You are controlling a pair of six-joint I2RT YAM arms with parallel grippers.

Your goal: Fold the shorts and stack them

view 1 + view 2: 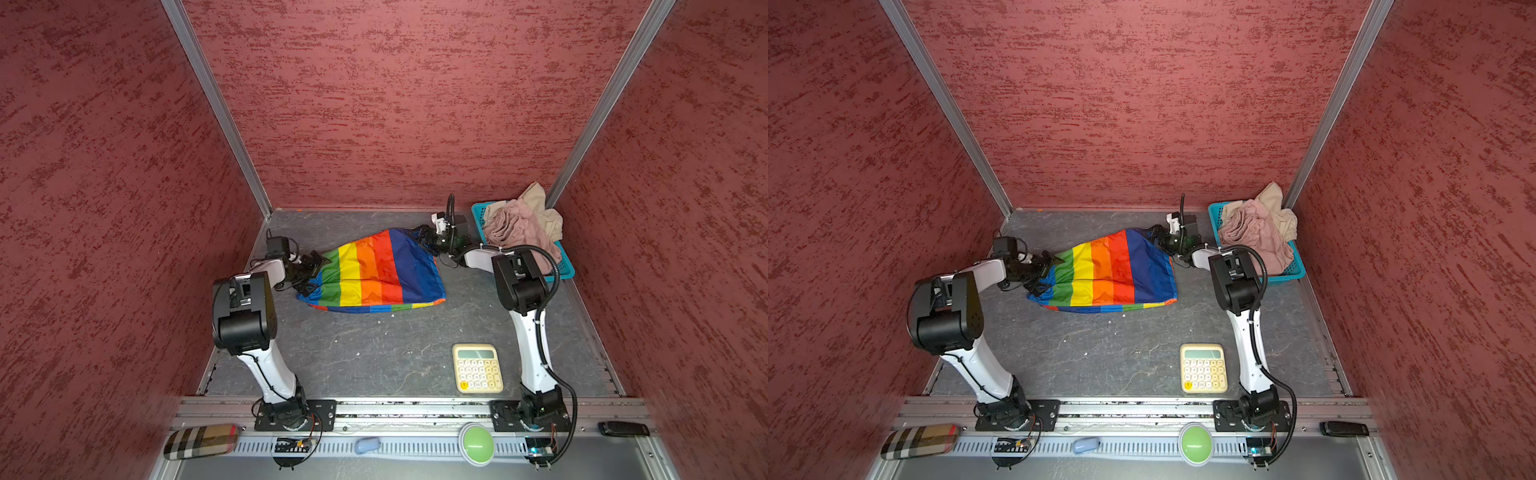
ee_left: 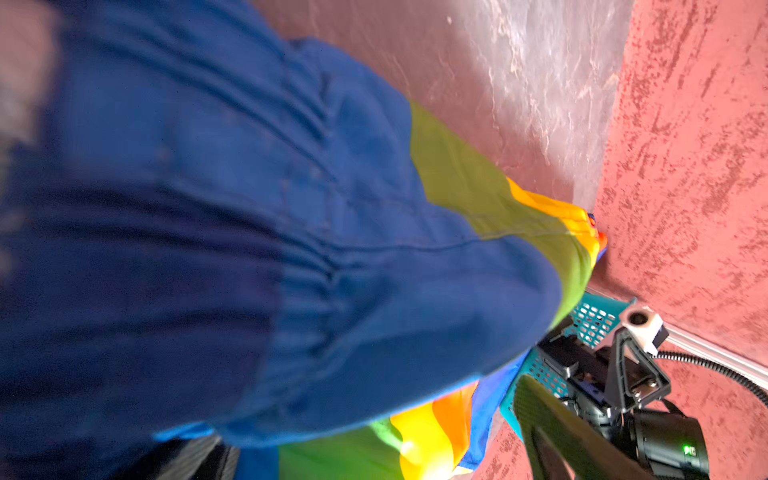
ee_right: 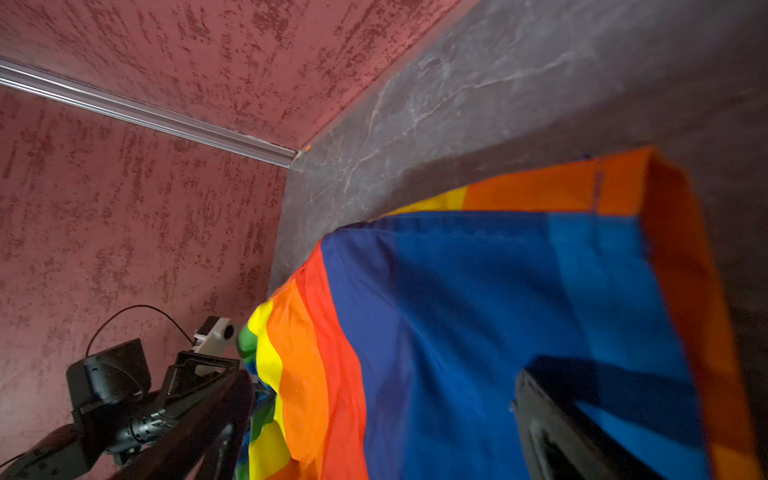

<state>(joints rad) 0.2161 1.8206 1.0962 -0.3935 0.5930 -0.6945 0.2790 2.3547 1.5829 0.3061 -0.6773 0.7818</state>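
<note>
Top views both showed us the rainbow colour-block fabric shorts (image 1: 374, 270) at twelve o'clock on the grey bench (image 1: 353, 357), left gripper (image 1: 318, 274) and right gripper (image 1: 422, 239) spread at their ends; we judged withdrawing fingers might snag cloth.

No words, names or numbers can be read anywhere. Keys are seen on the cream calculator (image 1: 477, 368) in both top views, but their signs are too small to be told.

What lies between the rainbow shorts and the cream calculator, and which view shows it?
Only bare grey tabletop, dotted with a few pale specks, separates the rainbow shorts from the calculator. Both top views show it.
</note>
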